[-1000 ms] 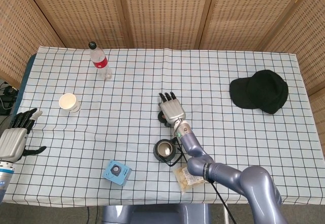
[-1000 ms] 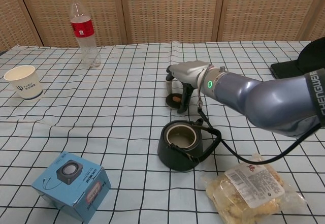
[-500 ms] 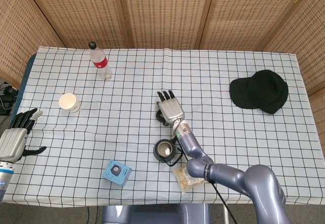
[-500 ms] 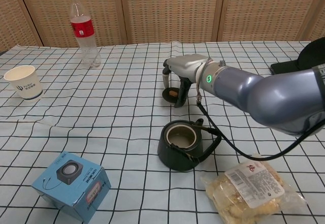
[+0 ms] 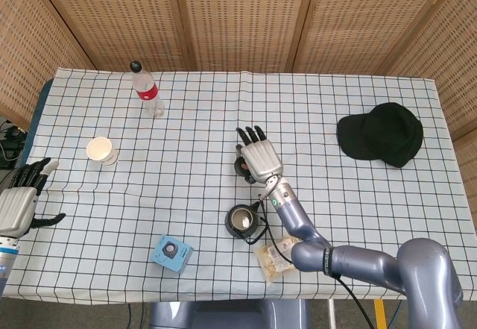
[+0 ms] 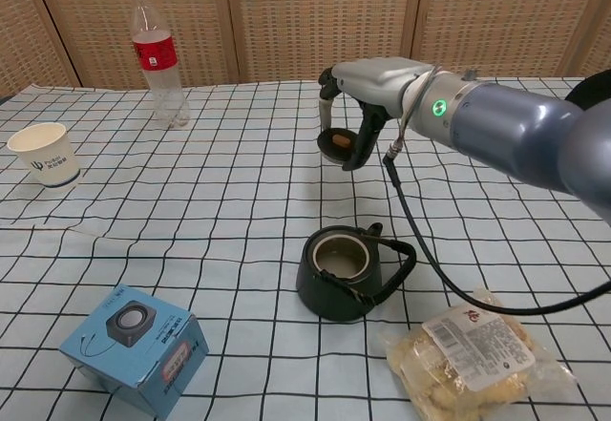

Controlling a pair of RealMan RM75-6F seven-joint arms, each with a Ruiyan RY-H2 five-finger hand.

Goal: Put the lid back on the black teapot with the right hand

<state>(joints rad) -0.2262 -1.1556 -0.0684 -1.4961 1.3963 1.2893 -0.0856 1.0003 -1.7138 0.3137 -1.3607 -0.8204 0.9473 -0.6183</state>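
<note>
The black teapot [image 6: 342,270] stands open-topped near the front middle of the table, its handle folded to the right; it also shows as the teapot [image 5: 241,221] in the head view. My right hand [image 6: 368,96] hangs in the air behind and above it, pinching the dark lid [image 6: 336,143] with its brown knob. In the head view the lid [image 5: 241,165] peeks out at the left edge of the right hand [image 5: 261,157]. My left hand [image 5: 21,198] hovers at the table's far left edge, fingers spread, holding nothing.
A snack bag [image 6: 473,349] lies right of the teapot, a blue box [image 6: 134,345] at the front left. A paper cup [image 6: 43,154] and a water bottle [image 6: 158,53] stand at the back left. A black cap [image 5: 380,133] lies far right.
My right hand has lifted the lid off the table and carried it upward and slightly right. The left hand has barely moved.
</note>
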